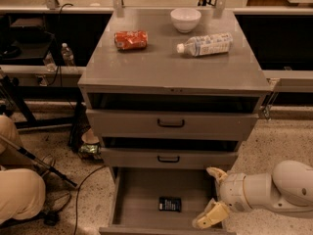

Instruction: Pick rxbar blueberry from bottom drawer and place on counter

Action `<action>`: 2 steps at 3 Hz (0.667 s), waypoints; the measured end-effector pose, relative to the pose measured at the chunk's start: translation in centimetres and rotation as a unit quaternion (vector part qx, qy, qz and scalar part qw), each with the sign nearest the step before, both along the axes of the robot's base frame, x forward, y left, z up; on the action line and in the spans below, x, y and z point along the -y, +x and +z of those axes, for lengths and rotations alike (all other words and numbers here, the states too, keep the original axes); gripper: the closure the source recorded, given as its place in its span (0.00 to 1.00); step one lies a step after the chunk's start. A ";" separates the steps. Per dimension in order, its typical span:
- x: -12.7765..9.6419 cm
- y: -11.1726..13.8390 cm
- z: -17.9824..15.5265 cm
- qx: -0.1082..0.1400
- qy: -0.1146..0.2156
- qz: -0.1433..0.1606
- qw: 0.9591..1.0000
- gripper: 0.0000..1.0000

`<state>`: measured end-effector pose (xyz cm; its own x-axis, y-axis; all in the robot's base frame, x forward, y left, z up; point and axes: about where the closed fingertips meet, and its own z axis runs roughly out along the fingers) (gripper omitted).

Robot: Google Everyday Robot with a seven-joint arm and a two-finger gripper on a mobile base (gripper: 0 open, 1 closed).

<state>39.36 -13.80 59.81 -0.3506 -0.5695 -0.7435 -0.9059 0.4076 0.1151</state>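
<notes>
The rxbar blueberry (169, 204) is a small dark wrapper with white print lying flat on the floor of the open bottom drawer (137, 199). My gripper (213, 195) is at the drawer's right side, to the right of the bar and apart from it, with its two cream fingers spread open and nothing between them. The white arm (274, 187) comes in from the lower right. The counter (161, 62) is the grey top of the cabinet above.
On the counter lie a crushed red-orange can (130, 39), a white bowl (185, 19) and a water bottle (205, 44) on its side. Two shallower drawers with black handles (170, 124) sit above the bottom one. A person's legs (17, 190) and cables are at the left.
</notes>
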 end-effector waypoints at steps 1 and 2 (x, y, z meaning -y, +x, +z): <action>-0.3 0.4 -1.0 -0.003 0.002 0.020 1.000 0.00; 0.2 1.7 -4.3 0.000 -0.005 0.057 0.998 0.00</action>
<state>41.09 -14.00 55.52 -0.2831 -0.6123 -0.7382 -0.9464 0.3032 0.1114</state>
